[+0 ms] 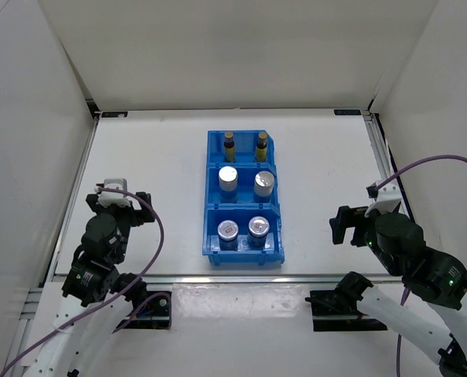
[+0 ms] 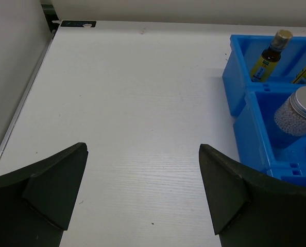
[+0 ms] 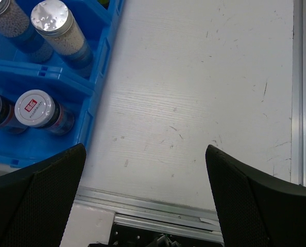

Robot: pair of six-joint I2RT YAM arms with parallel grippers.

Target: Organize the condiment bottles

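**Top:** Blue bin [image 1: 244, 206] sits mid table [image 1: 155, 157], 3 compartments in a row, near to far. Far one holds L bottle [image 1: 229, 145] & R bottle [image 1: 261, 146], both upright, side by side, not touching. Mid & near compartments hold 2 jars [image 1: 229, 177] each, silver lids. L gripper [image 1: 122, 196] is well left of bin, R gripper [image 1: 355, 214] well right of it. Both are over bare table, touching nothing.

**L wrist:** L gripper fingers [image 2: 55, 190] are spread wide w/ nothing btwn, only bare table below. Bin is at right. L bottle [image 2: 269, 56] stands in far compartment, yellow body w/ label. R bottle is just a sliver at frame edge. One jar is in next compartment, white beads inside.

**R wrist:** R gripper fingers [image 3: 45, 195] are spread wide, empty, over table just right of bin. 4 jars are at left, one lid w/ red label. Can't make out bottles here.
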